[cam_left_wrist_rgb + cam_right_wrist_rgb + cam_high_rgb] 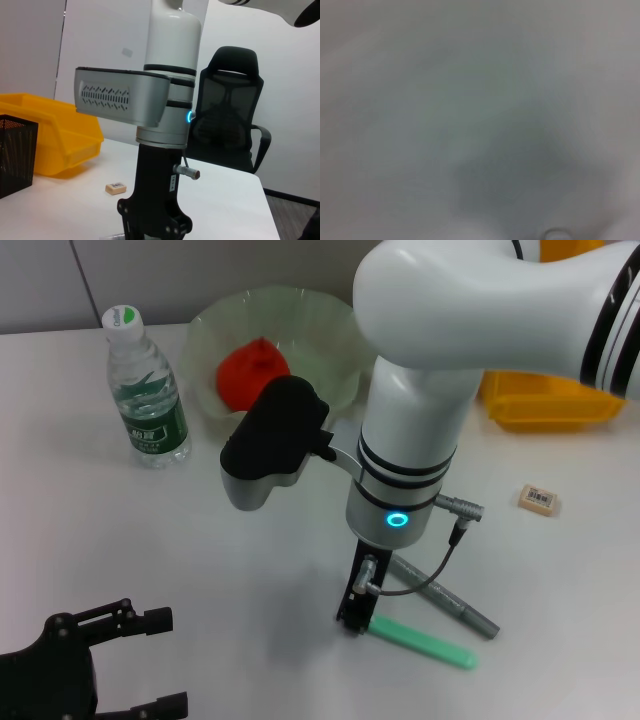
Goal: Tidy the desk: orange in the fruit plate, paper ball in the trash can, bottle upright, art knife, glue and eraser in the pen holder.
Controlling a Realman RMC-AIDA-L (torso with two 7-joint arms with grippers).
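Orange-red: 1 orange (254,373) in fruit plate (338,327); 1 bottle (146,390) upright; right hand (356,622) grip unclear

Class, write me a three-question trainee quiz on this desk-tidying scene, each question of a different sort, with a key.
1. True or false: the orange lies in the fruit plate.
2. Which stands upright at the robot's left? A) the bottle B) the yellow trash can C) the eraser
3. Fill in: the right end effector is down at the desk beside the left end of the ____ stick, which lies next to a grey pen-like tool.

Note: the left end effector sits low at the near left; the pen holder shows only in the left wrist view.

Key: 1 true; 2 A; 3 green.
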